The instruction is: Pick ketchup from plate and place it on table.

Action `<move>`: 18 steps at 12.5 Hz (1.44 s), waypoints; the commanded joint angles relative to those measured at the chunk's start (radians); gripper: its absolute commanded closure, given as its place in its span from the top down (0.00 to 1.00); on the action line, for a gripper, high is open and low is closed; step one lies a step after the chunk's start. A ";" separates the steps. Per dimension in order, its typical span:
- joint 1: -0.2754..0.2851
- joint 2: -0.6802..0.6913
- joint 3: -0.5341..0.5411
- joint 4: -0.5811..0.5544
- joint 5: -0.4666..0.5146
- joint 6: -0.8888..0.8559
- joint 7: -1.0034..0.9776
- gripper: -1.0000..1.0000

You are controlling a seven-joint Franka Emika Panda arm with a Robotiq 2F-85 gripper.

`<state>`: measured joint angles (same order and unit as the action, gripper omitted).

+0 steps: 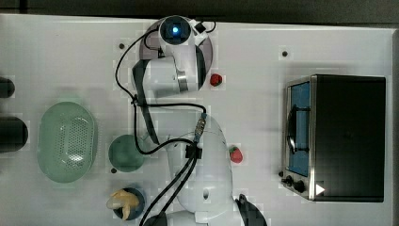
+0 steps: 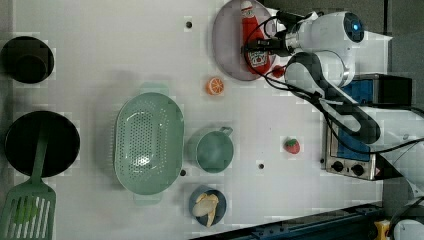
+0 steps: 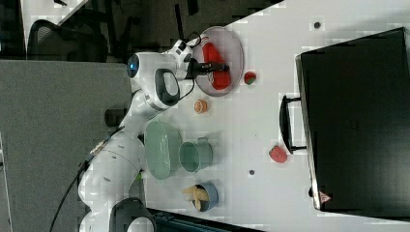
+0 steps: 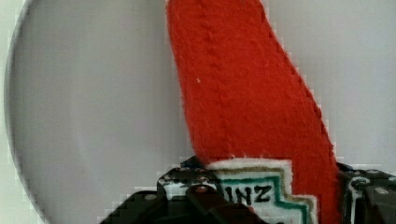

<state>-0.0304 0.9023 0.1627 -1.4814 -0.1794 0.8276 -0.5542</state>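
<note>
The ketchup [image 2: 251, 30], a small red bottle with a white printed label, lies on the pale lilac plate [image 2: 225, 40] at the far edge of the white table [image 2: 125, 50]. My gripper [image 2: 257, 48] reaches across the plate and is shut on the ketchup at its label. In the wrist view the dark fingers [image 4: 187, 198] press both sides of the ketchup [image 4: 243, 93], with the plate [image 4: 93, 116] close beneath. The right view shows the ketchup [image 3: 216, 65] low on the plate [image 3: 232, 46] under the gripper [image 3: 210, 66]. In the top view the arm hides the bottle and leaves a strip of plate rim [image 1: 210, 47].
A small round red object [image 2: 278, 71] and an orange slice [image 2: 215, 85] lie just off the plate. A strawberry [image 2: 292, 145] sits near the toaster oven [image 2: 350, 150]. A green basket [image 2: 148, 142], a teal cup [image 2: 214, 149] and a blue bowl [image 2: 207, 205] crowd the middle.
</note>
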 commanded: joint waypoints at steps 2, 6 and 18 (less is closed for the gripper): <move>-0.010 -0.064 0.000 0.051 0.010 -0.013 -0.028 0.59; -0.032 -0.224 -0.001 0.046 0.124 -0.185 -0.028 0.59; -0.159 -0.808 -0.013 -0.490 0.133 -0.313 -0.028 0.59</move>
<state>-0.1768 0.0268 0.1489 -1.9033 -0.0629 0.5293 -0.5562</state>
